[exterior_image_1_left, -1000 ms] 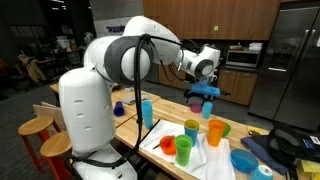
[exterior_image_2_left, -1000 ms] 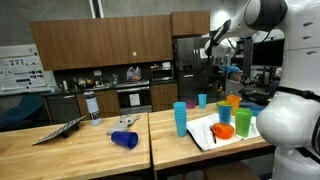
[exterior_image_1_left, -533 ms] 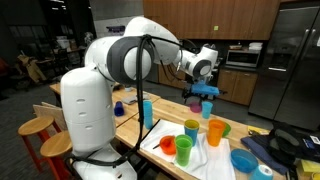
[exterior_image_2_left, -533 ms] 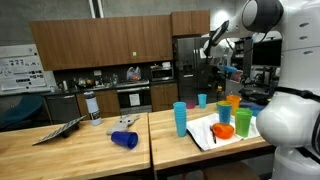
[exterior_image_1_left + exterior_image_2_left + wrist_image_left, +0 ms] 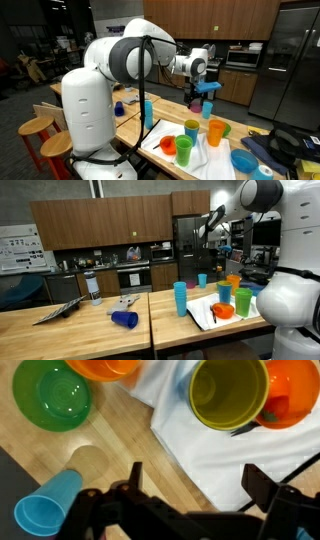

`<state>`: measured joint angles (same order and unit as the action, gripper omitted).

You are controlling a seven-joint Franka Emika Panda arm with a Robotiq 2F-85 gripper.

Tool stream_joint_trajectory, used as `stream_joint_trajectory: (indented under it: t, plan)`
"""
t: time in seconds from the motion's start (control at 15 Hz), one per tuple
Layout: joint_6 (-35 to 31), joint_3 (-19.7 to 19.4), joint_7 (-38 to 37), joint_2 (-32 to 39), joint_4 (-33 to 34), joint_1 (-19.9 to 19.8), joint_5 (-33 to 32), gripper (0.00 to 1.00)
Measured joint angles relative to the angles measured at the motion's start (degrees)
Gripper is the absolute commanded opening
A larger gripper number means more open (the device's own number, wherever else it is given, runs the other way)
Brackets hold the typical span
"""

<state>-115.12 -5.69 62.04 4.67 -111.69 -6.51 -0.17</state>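
Gripper (image 5: 195,488) jaws wide apart, empty. Yellow-green cup (image 5: 228,392) stands below, beyond the fingertips. Gripper sits slightly nearer the robot body than before.

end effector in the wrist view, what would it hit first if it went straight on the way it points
The end effector points down at the table with its jaws open and empty. In line between them lies the edge of the white cloth, beside bare wooden tabletop. It would probably meet the cloth first, not a cup, though depth is unclear.
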Motion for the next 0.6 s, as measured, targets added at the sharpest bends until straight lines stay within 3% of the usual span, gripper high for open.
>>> stream_joint_trajectory:
  t: [0.33, 0.6]
  plan:
    - [-8.10, -0.51, 11.40, 0.41, 0.17, -0.96, -6.26, 1.00]
    - [-17.44, -1.35, 12.85, 3.08, 1.92, -2.35, -5.23, 1.00]
